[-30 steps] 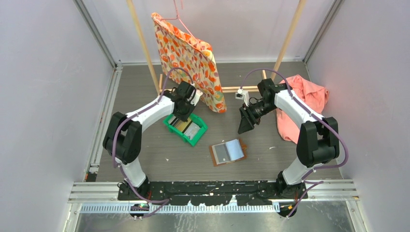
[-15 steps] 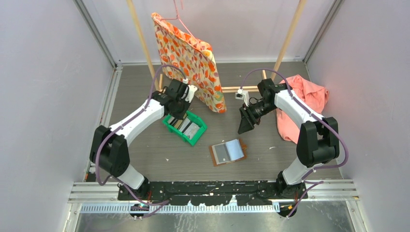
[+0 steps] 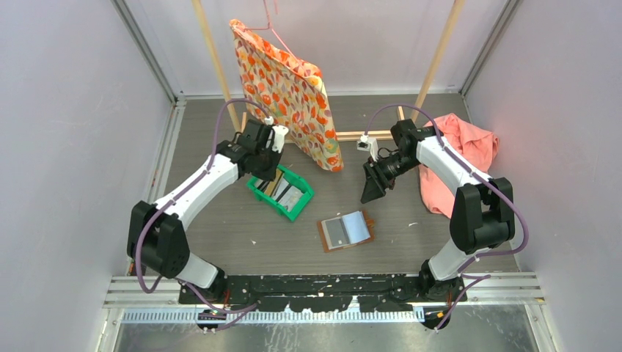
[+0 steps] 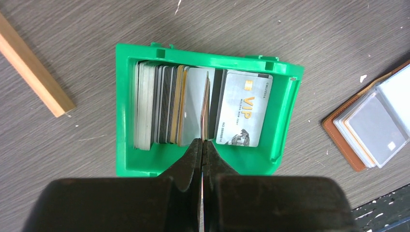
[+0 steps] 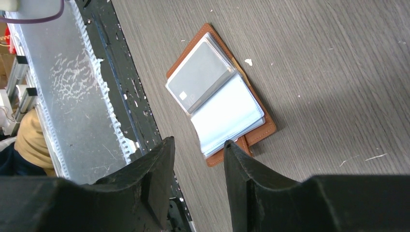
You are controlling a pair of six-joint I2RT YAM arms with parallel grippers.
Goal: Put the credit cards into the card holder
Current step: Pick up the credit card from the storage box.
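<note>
Left wrist view: one card pinched over the bin

The left gripper (image 4: pixel 202 146) is hanging over the green plastic bin (image 4: pixel 124 121), its fingers clenching the edge of a single thin card (image 4: pixel 205 104) that is standing upright. The other thin plastic credit cards (image 4: pixel 159 106) are standing packed inside the bin. The open brown leather card holder (image 3: pixel 346 231) is lying to the right of the bin, nearer the arm bases. The right gripper (image 3: pixel 367 196) is hovering right of the bin, fingers released and empty.

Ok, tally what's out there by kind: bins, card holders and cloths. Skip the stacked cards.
Green bin: 1
Card holder: 1
Cloths: 2, the patterned cloth and the pink cloth
Total: 4
</note>
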